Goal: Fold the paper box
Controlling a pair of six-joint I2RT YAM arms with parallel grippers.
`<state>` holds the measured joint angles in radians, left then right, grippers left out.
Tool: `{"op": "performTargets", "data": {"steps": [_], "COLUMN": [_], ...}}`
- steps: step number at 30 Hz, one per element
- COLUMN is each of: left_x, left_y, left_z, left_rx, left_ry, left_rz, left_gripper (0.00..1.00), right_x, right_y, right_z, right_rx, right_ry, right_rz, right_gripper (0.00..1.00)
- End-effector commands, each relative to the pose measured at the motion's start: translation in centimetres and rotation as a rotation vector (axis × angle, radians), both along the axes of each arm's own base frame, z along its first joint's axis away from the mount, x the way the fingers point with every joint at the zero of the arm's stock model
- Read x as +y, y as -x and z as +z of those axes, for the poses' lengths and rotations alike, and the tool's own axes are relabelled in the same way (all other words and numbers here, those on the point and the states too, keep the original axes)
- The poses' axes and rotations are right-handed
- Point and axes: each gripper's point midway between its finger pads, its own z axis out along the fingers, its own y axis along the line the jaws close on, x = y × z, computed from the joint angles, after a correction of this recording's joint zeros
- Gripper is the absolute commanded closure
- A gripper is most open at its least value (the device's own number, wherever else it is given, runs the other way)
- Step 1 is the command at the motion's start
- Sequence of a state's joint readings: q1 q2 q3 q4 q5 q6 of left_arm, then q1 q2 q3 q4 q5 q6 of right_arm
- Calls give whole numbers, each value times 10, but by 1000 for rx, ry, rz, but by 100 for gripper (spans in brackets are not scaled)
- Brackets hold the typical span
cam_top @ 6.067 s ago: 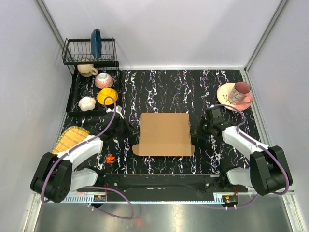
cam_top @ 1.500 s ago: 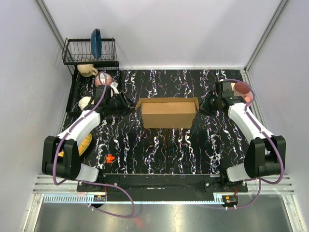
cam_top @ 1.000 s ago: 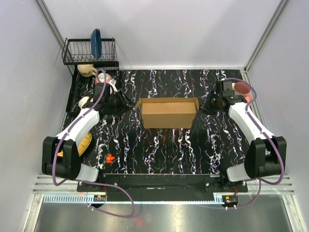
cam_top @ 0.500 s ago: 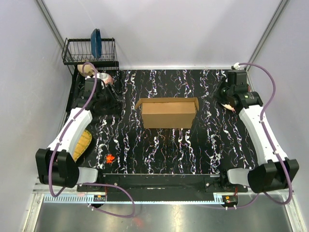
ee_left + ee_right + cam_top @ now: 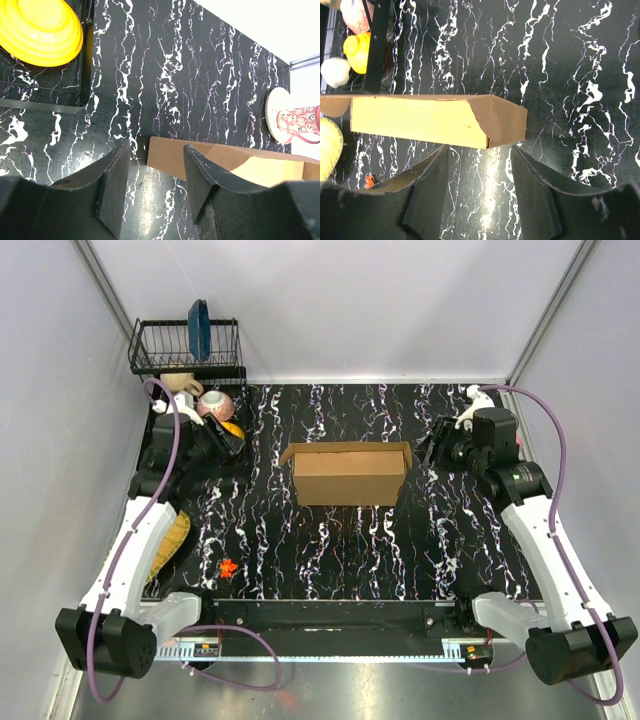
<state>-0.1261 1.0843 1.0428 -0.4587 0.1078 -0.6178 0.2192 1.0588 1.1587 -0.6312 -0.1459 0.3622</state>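
The paper box (image 5: 345, 472) stands folded as a low brown cardboard box in the middle of the black marbled mat, small flaps sticking out at its two back corners. My left gripper (image 5: 235, 443) hovers to its left and is open. The left wrist view shows its fingers (image 5: 116, 186) empty, with the box's corner (image 5: 225, 159) beyond them. To the right of the box hangs my right gripper (image 5: 437, 448), also open. In the right wrist view the box's end (image 5: 507, 122) lies just past the empty fingertips (image 5: 534, 192).
A wire dish rack (image 5: 185, 345) with a blue plate (image 5: 198, 328) stands back left, with cups and a yellow bowl (image 5: 42, 30) below it. A woven yellow plate (image 5: 170, 540) and a small red piece (image 5: 228, 567) lie left. A pink cup on a saucer (image 5: 295, 122) sits back right.
Both arms have drawn back from the box's ends and risen. The right gripper's jaws have opened wider. The box now stands open, farther back.
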Motion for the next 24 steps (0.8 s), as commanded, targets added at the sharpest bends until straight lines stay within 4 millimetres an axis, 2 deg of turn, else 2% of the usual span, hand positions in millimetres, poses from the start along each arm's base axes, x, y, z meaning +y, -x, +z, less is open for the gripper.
{"op": "performTargets", "data": {"steps": [1,6,11,24], "left_x": [1,-5,-11,-26], "left_y": [3,5,0,-6], "left_z": [22,31,32,35], "left_rx": [-113,-147,-146,-179], "left_ry": [21,50,70,120], "left_rz": [4,-19,-42,-115], "left_gripper": [50,50,50,50], "right_x": [14,16,18,27], "right_y": [1,-12,-24,-34], "right_z": [-4,-16,-25,-41], "right_rx": [-16,10,35,78], "right_ry": [38,54,69,82], "right_rz": [92,69,59,56], "right_gripper": [42,48,51,62]}}
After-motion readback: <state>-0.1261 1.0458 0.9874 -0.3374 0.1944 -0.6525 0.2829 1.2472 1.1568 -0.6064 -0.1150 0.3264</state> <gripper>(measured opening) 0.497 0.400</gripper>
